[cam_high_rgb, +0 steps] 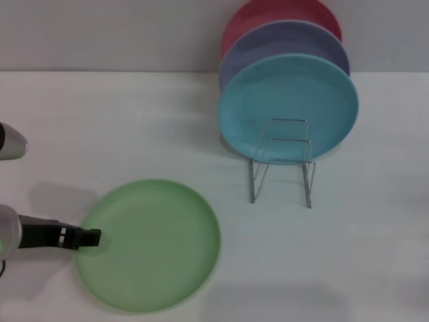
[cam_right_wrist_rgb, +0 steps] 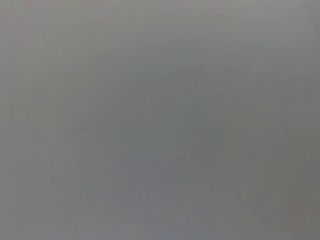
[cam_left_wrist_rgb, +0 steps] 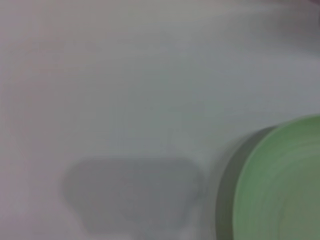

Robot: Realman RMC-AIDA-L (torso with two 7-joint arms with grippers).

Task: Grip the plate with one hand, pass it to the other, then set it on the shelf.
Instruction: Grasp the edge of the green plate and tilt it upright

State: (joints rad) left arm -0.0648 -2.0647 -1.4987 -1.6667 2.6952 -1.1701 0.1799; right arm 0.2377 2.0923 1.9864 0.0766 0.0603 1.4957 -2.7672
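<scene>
While four plates were in sight, only one of them, the light green plate, lay flat on the white desk, toward the near left part of it. The other three stood on edge in a row at the far right: a turquoise plate in front, a lavender plate behind it and a red plate at the back against the wall. One wire rack stood just in front of the turquoise plate, its upright loops bare, with open desk between it and the green plate.

One arm showed, the silver-grey left arm, which reached in low from the left edge and pointed steeply down toward the desk. Its black left hand leaned to the right and met the left rim of the green plate; whether its fingers were spread, pressed together or pinching the rim could not be told from the head view. A second silver-grey part of the same arm showed higher on the left edge.

The left wrist view showed the green plate's rim raised a little over its own dark shadow, and a soft shadow on the bare desk beside it. The right wrist view showed only plain grey, and the right hand was nowhere in sight
</scene>
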